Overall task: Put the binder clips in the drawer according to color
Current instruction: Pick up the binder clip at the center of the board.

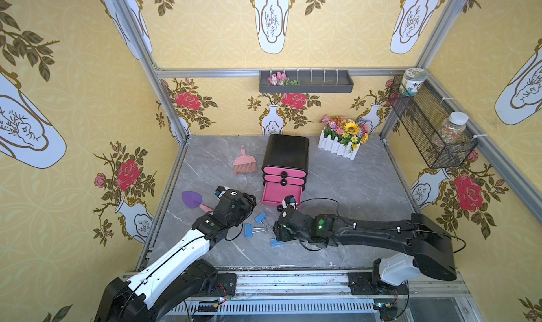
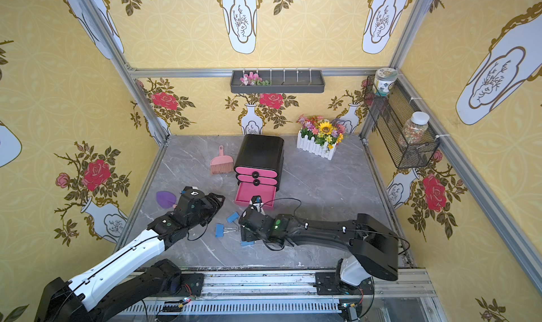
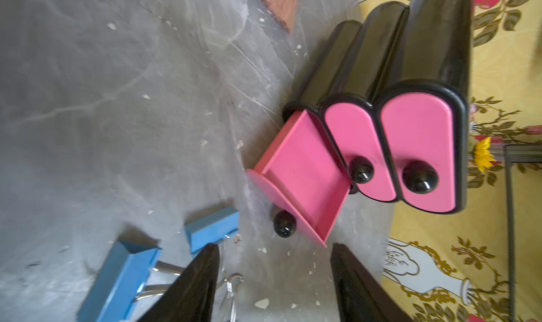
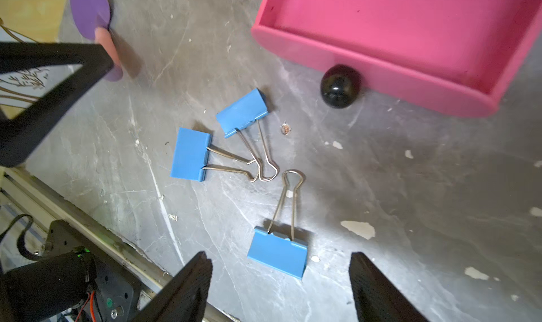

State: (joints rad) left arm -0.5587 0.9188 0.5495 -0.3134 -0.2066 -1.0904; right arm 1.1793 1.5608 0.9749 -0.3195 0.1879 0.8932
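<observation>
Grey marble tabletop [image 1: 352,188], three blue binder clips [image 4: 190,154], open pink drawer [image 4: 410,82]

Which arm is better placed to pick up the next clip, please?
Right, I'd say. Its open claw frames a lone blue clip near the open drawer. The left claw, also open, has the other two clips off to one side.

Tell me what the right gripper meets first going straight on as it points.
The right gripper would likely meet the lone blue binder clip first, lying ahead in line with its open jaws; depth is uncertain.
</observation>
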